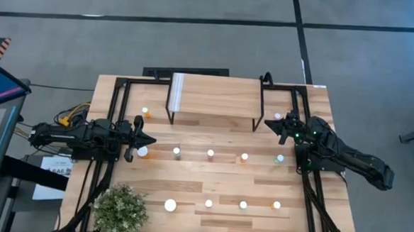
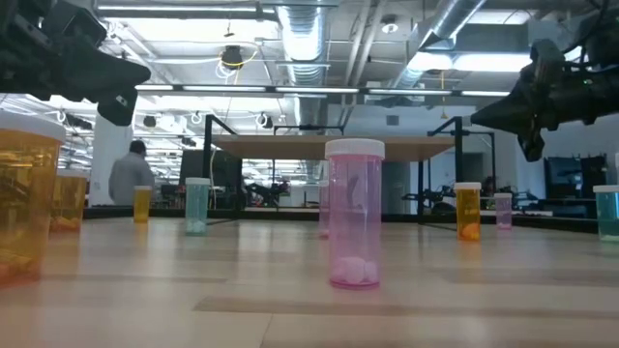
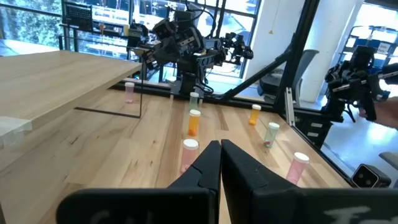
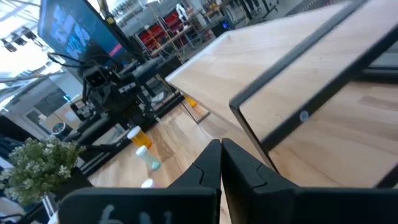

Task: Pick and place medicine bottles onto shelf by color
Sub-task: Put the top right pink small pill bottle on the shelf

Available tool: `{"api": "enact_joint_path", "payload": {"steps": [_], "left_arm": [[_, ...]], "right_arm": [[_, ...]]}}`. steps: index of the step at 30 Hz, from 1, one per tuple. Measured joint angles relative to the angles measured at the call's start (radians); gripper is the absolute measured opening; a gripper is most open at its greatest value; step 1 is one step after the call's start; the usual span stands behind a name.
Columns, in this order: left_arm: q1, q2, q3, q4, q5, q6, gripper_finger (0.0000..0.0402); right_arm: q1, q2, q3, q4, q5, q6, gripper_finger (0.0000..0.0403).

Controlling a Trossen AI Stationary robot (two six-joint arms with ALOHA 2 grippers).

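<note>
pink bottle (image 2: pixel 355 215), orange bottle (image 2: pixel 467 211), light wood shelf (image 1: pixel 215 95), green plant (image 1: pixel 120 209).

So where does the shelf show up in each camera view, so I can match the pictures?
High view: the shelf sits at the table's far edge, centred between the two arms.
Low view: its light top spans the middle background, behind the pink bottle.
Left wrist view: its top fills the left side.
Right wrist view: its top and black frame fill the upper right.
Shared landmark: the shelf's thin black legs.
</note>
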Motion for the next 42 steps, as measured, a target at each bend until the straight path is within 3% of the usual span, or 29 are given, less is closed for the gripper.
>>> {"api": "enact_joint_path", "payload": {"steps": [12,19,26,33,37,42], "left_arm": [[0.000,0.000,0.000,0.000,0.000,0.000,0.0000],[0.000,0.000,0.000,0.000,-0.001,0.000,0.0000],[0.000,0.000,0.000,-0.001,-0.002,0.000,0.0000],[0.000,0.000,0.000,-0.001,-0.003,0.000,0.0000],[0.000,0.000,0.000,-0.001,-0.004,0.000,0.0000],[0.000,0.000,0.000,-0.001,-0.004,0.000,0.0000]], "right_arm": [[-0.014,0.000,0.000,0.073,0.068,0.061,0.0033],[0.021,-0.002,0.002,0.226,0.049,-0.108,0.0033],[0.037,-0.002,0.002,0.378,0.050,-0.108,0.0033],[0.166,-0.002,0.002,0.532,0.058,-0.135,0.0033],[0.225,-0.011,0.046,0.527,0.173,-0.211,0.0033],[0.261,-0.006,0.195,0.393,0.184,-0.259,0.0033]]}}
